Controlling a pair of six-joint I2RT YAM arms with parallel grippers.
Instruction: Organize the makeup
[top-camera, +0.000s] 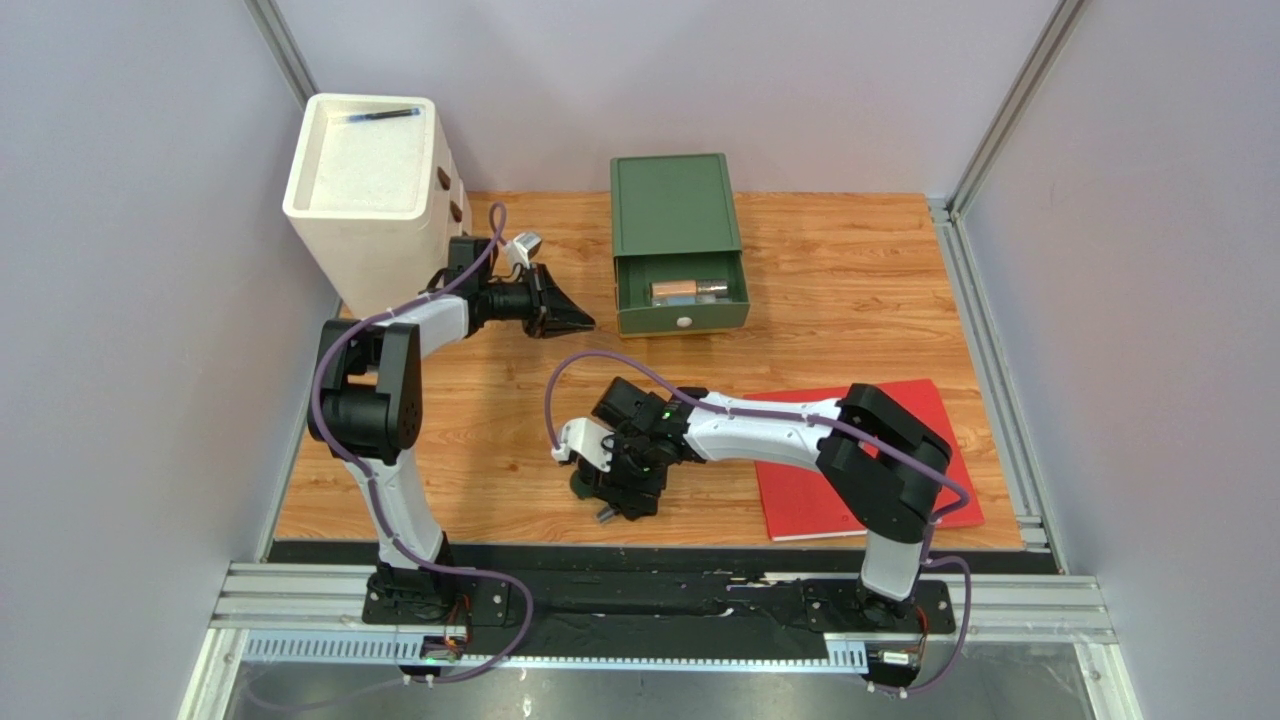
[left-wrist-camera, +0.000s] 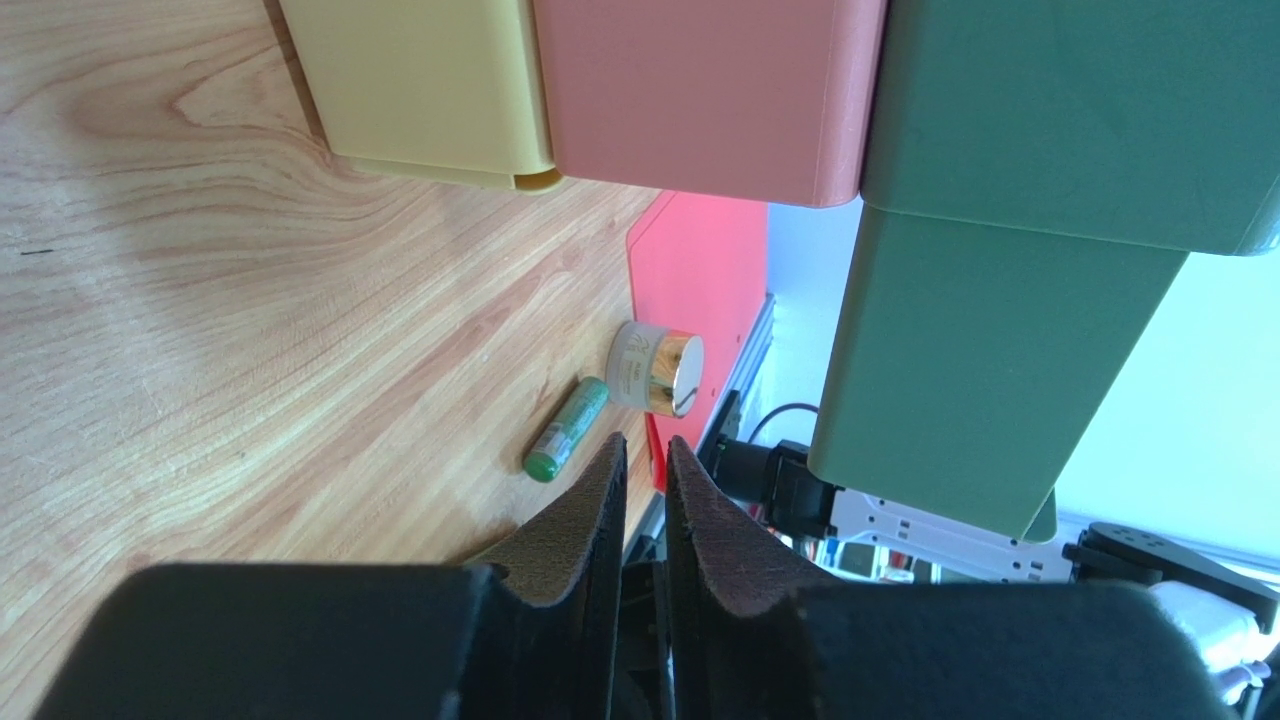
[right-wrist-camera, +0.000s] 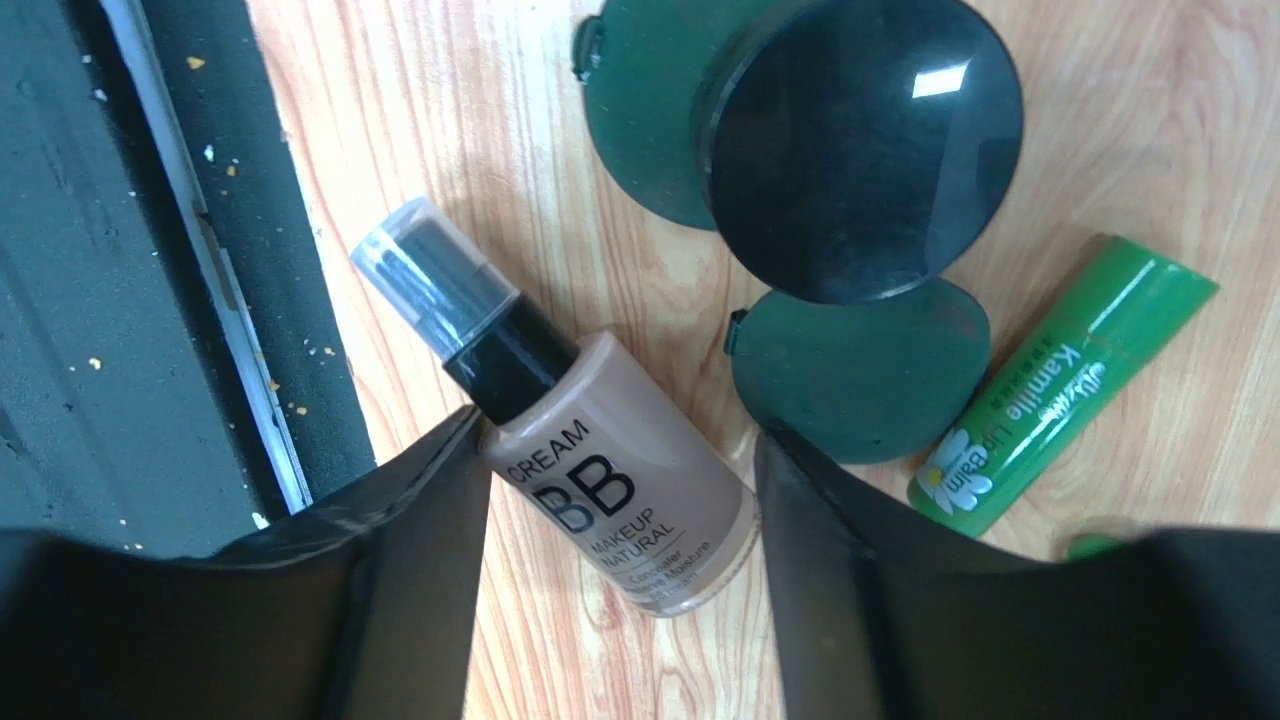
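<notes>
Under right claw (right-wrist-camera: 616, 444): BB bottle (right-wrist-camera: 639, 503) (cream)

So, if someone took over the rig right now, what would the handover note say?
Left gripper: jaws almost shut, empty, left of the green drawer.
Right gripper: jaws open astride the BB cream bottle, which lies on the table.
Beside it: two dark green compacts, a black round piece, a green lip balm.
Left wrist view: a green tube, perhaps the same, and a gold-lidded jar by the red book.
Done: drawer open, something small inside.
Left: nearly every item is loose.
</notes>
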